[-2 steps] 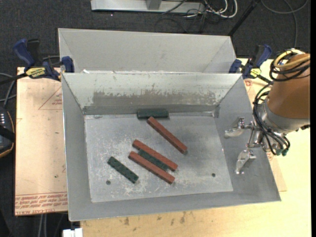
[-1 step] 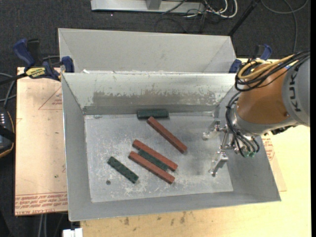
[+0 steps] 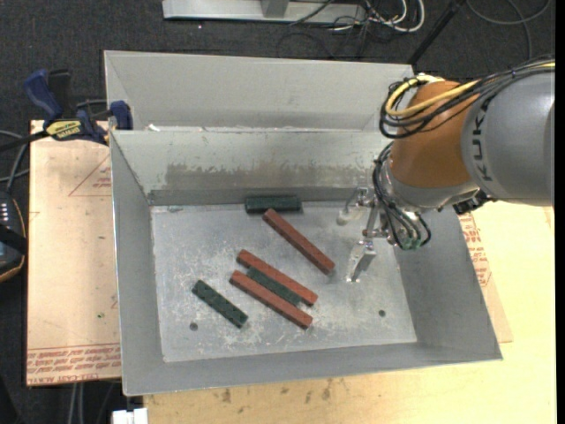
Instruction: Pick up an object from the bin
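**Gripper low at the bin's 3 o'clock side, beside a red-brown bar**

On the grey arm link (image 3: 516, 122), black letters starting "KU" can be read; nothing else legible shows on the robot or on the things in the bin (image 3: 265, 162).

The gripper (image 3: 356, 270) hangs low over the bare floor toward 3 o'clock, under the orange wrist cover (image 3: 433, 153) and its yellow cables (image 3: 415, 95). Whether its jaws stand wide or narrow cannot be told, and nothing is seen held in them.

The nearest thing is a long red-brown bar (image 3: 298, 240), lying slantwise from 11 to 5 o'clock, with its lower end just beside the gripper at the gripper's 9 o'clock.

A short dark green block (image 3: 274, 205) lies against the back wall at 12 o'clock. Near the floor's middle, toward 6 o'clock, two more red-brown bars (image 3: 272, 299) lie parallel, with a dark green strip (image 3: 281, 286) between them, touching. A separate dark green bar (image 3: 220, 303) lies apart toward 8 o'clock. Nothing lies between the gripper and the nearest bar.
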Robot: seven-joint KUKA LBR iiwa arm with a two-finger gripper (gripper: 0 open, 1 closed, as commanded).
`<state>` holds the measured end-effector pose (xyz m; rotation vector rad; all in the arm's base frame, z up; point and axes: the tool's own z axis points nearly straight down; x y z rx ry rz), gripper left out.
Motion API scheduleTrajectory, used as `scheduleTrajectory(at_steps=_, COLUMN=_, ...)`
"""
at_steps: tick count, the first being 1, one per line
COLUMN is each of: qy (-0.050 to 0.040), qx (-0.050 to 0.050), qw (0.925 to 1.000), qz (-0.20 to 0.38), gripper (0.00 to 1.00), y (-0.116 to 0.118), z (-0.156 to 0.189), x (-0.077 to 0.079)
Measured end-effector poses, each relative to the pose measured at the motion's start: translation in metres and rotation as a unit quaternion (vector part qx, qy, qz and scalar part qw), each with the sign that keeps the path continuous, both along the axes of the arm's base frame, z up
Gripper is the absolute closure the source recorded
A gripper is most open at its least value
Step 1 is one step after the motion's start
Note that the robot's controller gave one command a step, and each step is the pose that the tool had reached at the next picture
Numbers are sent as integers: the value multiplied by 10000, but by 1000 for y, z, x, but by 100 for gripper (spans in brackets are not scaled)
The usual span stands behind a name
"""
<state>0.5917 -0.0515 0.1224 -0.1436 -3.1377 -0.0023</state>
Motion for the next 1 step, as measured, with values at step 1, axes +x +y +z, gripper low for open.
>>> scheduleTrajectory(at_steps=1, qy=-9, qx=-2, qw=9929, qz=-1187, gripper=0, y=24, z=-2, x=-1)
